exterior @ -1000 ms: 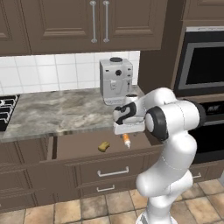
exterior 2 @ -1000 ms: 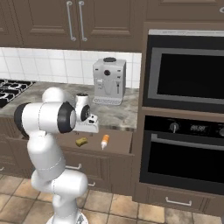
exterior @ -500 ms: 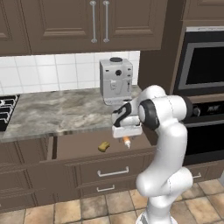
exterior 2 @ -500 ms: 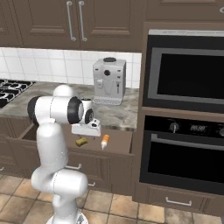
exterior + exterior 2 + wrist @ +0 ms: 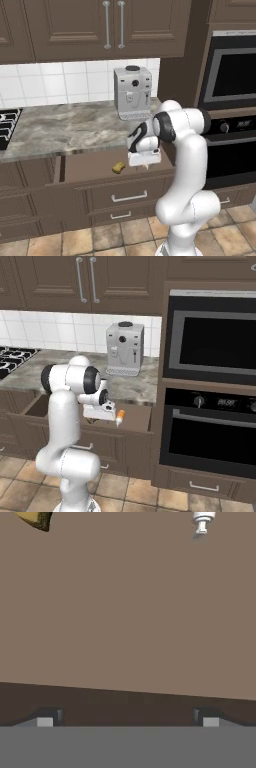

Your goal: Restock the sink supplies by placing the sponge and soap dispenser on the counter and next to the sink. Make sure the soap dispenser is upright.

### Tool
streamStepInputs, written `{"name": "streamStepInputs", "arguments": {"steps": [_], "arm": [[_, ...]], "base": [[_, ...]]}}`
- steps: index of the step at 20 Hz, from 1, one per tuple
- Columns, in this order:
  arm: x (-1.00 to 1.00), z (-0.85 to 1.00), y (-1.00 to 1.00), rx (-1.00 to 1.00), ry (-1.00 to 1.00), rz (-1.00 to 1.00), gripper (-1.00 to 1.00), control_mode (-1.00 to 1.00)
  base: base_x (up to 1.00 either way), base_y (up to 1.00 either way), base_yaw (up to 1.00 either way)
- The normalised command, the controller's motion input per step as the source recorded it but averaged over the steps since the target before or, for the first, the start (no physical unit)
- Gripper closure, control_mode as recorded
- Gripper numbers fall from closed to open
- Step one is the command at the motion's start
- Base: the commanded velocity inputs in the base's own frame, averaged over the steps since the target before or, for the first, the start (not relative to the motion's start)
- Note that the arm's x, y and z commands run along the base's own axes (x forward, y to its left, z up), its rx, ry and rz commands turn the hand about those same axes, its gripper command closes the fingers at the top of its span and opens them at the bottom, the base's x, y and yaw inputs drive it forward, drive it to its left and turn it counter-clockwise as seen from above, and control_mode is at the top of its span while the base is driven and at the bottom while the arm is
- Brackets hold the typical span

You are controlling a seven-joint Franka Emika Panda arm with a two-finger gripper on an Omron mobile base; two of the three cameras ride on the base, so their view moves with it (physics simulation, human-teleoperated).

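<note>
Looking into the open drawer (image 5: 90, 167) below the worktop (image 5: 65, 127), you see the sponge (image 5: 118, 167): a small mustard-yellow piece lying on the drawer's brown floor, its corner showing at the top left of the hand view (image 5: 35, 519). The soap dispenser (image 5: 120, 416) lies on its side in the same drawer, slim and orange, and its white pump tip (image 5: 202, 521) shows at the top of the hand view. The two lie apart from each other, neither on the worktop.

Your gripper (image 5: 127, 721) hangs over the drawer with the jaws spread wide and nothing between them; bare drawer floor lies in front of the fingertips (image 5: 46, 721).

Around you: a grey coffee machine (image 5: 132, 92) stands on the marbled worktop right above the drawer, a stove edge (image 5: 7, 127) lies at the far left, and a built-in oven (image 5: 215, 406) is on the right. The arm's own wrist hides the dispenser from the left base view.
</note>
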Motion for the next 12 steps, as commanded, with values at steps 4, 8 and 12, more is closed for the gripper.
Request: {"name": "streamStepInputs", "arguments": {"steps": [4,8,12], "arm": [[-0.27,-0.45,0.00,0.00,0.15,0.00,-1.00,-1.00],[-0.69,-0.11,0.00,0.00,0.02,-0.03,-1.00,-1.00],[-0.97,0.10,0.00,0.00,0.00,-0.04,-1.00,-1.00]], "base": [[0.00,0.00,0.00],[0.00,0.00,0.00],[0.00,0.00,0.00]]}}
